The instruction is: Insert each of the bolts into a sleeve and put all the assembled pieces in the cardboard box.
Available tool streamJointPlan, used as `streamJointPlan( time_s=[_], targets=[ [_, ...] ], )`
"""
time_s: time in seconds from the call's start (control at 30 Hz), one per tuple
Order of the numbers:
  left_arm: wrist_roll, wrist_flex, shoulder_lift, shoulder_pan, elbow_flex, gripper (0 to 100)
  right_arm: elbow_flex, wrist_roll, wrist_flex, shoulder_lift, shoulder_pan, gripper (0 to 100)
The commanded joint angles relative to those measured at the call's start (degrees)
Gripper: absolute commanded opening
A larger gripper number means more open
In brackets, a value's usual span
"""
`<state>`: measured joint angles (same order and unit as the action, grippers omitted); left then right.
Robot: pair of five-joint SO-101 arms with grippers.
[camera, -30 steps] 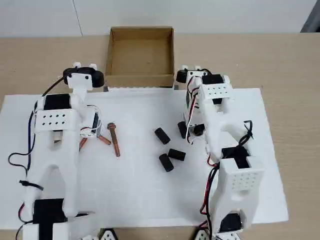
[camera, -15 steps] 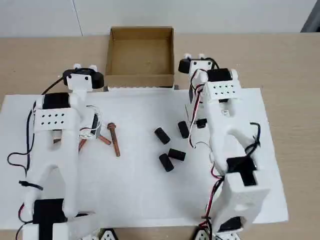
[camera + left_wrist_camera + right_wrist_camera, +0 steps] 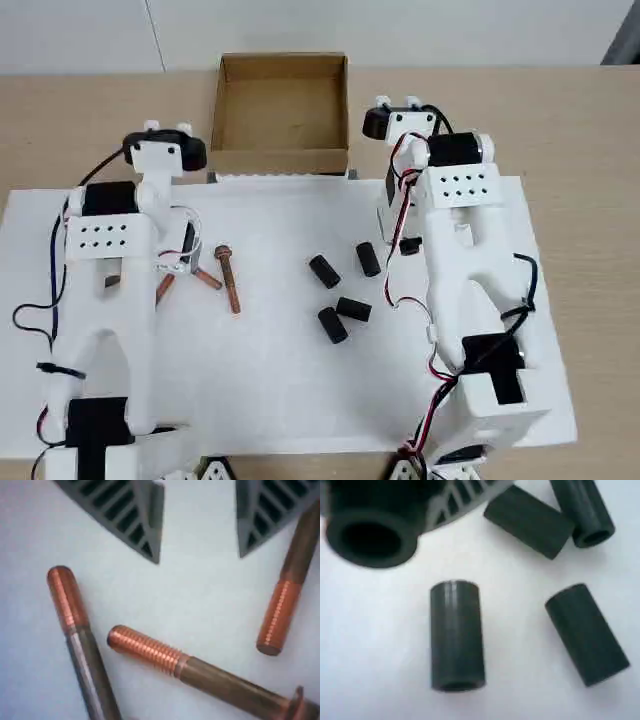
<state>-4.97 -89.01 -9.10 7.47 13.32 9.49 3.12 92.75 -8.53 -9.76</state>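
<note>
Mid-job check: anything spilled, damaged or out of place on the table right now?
Nothing stands out. Three bolts lie loose on the white sheet below the open left gripper, four sleeves lie loose mid-sheet, the right gripper holds a fifth sleeve, and the cardboard box sits upright and empty.

Likely a lab: two robot arms (image 3: pixel 110 300) on a wooden table (image 3: pixel 580 130).

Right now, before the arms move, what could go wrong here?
1. The open left hand hangs over three bolts lying close together; closing may catch two or push one away.
2. The right hand holds a sleeve close to four loose sleeves; lowering could knock them rolling.
</note>
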Motion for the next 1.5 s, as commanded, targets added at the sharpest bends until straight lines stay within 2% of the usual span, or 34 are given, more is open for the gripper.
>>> streamJointPlan(
  time_s=[0.0, 0.13, 0.3, 0.67, 0.77, 0.9, 1.27, 1.47],
  targets=[
    [0.1, -0.4, -0.4, -0.4, -4.3, 10, 0.5, -0.3, 1.3, 3.6, 0.8, 0.6],
    [2.9, -0.4, 0.7, -0.5, -5.7, 9, 0.5, -0.4, 1.3, 3.6, 0.8, 0.6],
    [6.9, -0.9, 9.7, -3.1, -7.8, 1, 0.5, -2.5, 1.3, 3.6, 0.9, 0.6],
    [13.3, -0.4, 22.2, -4.4, -14.9, 2, 0.4, -4.0, 1.3, 3.2, 0.9, 0.6],
    [13.5, 0.7, 23.8, -4.6, -14.9, 7, 0.4, -4.0, 1.3, 3.1, 0.9, 0.6],
    [13.9, 2.1, 25.1, -4.6, -14.9, 12, 0.4, -4.0, 1.3, 3.1, 0.8, 0.6],
    [14.6, 6.4, 25.2, -9.0, -14.7, 12, -3.7, -4.0, 0.7, 3.1, 0.7, 0.7],
    [15.0, 6.7, 25.3, -8.8, -14.5, 12, -3.8, -4.0, 0.7, 3.4, 0.7, 0.7]
  ],
)
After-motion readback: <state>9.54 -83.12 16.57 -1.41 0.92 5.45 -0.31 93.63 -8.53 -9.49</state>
